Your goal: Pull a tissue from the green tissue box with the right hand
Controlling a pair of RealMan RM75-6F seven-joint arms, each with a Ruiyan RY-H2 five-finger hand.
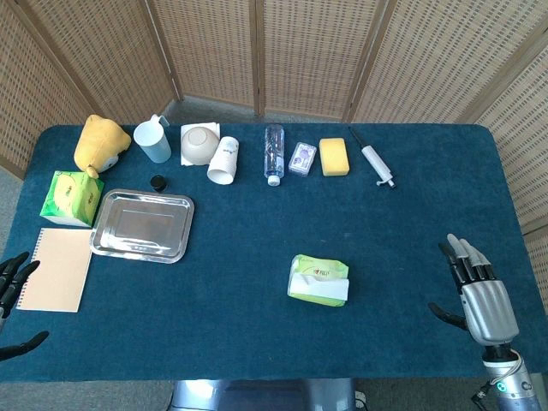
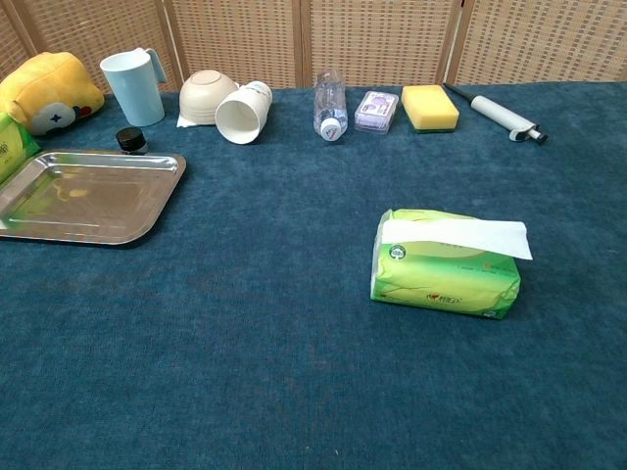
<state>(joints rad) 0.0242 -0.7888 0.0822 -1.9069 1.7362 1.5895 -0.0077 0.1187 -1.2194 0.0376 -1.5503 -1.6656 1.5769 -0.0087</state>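
Note:
A green tissue pack (image 1: 318, 280) lies near the middle of the blue table; in the chest view the green tissue pack (image 2: 446, 264) has a white tissue (image 2: 458, 235) sticking out of its top toward the right. My right hand (image 1: 480, 291) hovers at the table's right front, well to the right of the pack, fingers spread and holding nothing. My left hand (image 1: 14, 281) shows only as dark fingertips at the left edge, apart and empty. Neither hand appears in the chest view.
A steel tray (image 1: 142, 224) and a tan notebook (image 1: 56, 268) lie at the left. A second green tissue box (image 1: 70, 198) sits beside a yellow plush (image 1: 101, 144). Along the back stand a blue mug (image 1: 153, 139), bowl (image 1: 199, 144), paper cup (image 1: 224, 160), bottle (image 1: 273, 153), sponge (image 1: 334, 157) and syringe (image 1: 375, 161).

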